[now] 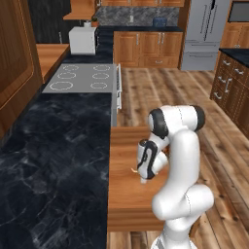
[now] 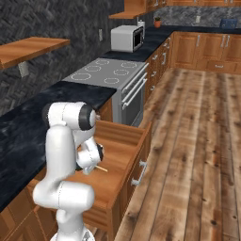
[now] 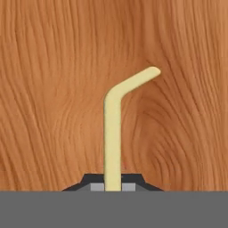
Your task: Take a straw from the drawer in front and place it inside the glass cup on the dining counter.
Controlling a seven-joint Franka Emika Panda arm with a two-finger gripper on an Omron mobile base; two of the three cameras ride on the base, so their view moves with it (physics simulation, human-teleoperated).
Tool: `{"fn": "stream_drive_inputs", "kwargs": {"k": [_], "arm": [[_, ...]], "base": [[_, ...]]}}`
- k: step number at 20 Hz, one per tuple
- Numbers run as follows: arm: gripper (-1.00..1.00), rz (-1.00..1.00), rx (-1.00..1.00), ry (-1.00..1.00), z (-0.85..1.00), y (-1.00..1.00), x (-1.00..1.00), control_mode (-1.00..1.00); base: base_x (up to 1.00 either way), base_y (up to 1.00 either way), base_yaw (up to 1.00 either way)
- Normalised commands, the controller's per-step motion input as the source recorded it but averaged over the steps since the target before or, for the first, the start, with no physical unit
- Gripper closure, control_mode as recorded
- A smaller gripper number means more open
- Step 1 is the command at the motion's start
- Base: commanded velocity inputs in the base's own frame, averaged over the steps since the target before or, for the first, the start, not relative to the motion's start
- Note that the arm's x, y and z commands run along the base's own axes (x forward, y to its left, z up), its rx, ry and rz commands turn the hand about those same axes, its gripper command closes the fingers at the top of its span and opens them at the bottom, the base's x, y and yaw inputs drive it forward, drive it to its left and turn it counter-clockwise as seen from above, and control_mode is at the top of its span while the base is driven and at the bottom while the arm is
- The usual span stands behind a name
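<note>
The gripper (image 3: pixel 113 185) is closed on the straw (image 3: pixel 116 120), pinching it partway along between the two dark fingertips. In the hand view the straw runs straight up from the jaws, then bends toward the upper right — a pale tan-yellow stick with a rounded tip, seen against the wood grain of the drawer (image 3: pixel 49 89) bottom.

In the left base view the white arm bends down over the open drawer (image 1: pixel 124 194), which juts out from under the black marble worktop (image 1: pixel 53 160). The gripper (image 1: pixel 142 179) hangs low inside the drawer, and a small tip of the straw (image 1: pixel 134 169) shows just to the left of the hand.

From the right base view the drawer (image 2: pixel 123 146) stands pulled out toward the wooden floor (image 2: pixel 197 155), its silver bar handle (image 2: pixel 140 173) on the front face. The gripper (image 2: pixel 87 168) sits down among the drawer's walls, with the straw (image 2: pixel 100 168) poking out to the right as a thin pale line. Whether the straw touches the drawer bottom or is just above it cannot be told.

Farther along the worktop lie the grey cooktop (image 1: pixel 83 78) and, beyond it, a white microwave (image 2: pixel 126 37).
</note>
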Motion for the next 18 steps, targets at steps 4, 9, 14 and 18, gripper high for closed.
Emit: {"fn": "stream_drive_inputs", "kwargs": {"k": [4, 9, 14, 18], "arm": [[1.0, -0.05, 0.0, -0.02, 0.97, 0.0, -0.01, -1.0], [1.0, 0.0, 0.0, 0.0, 1.0, -0.05, -0.07, -1.0], [1.0, 0.0, 0.03, 0.0, 0.98, -0.08, -0.14, -1.0], [1.0, 0.0, 0.08, 0.01, 1.0, -0.26, 0.0, -1.0]], "base": [[0.0, 0.0, 0.0], [0.0, 0.0, 0.0], [0.0, 0.0, 0.0], [0.0, 0.0, 0.0]]}}
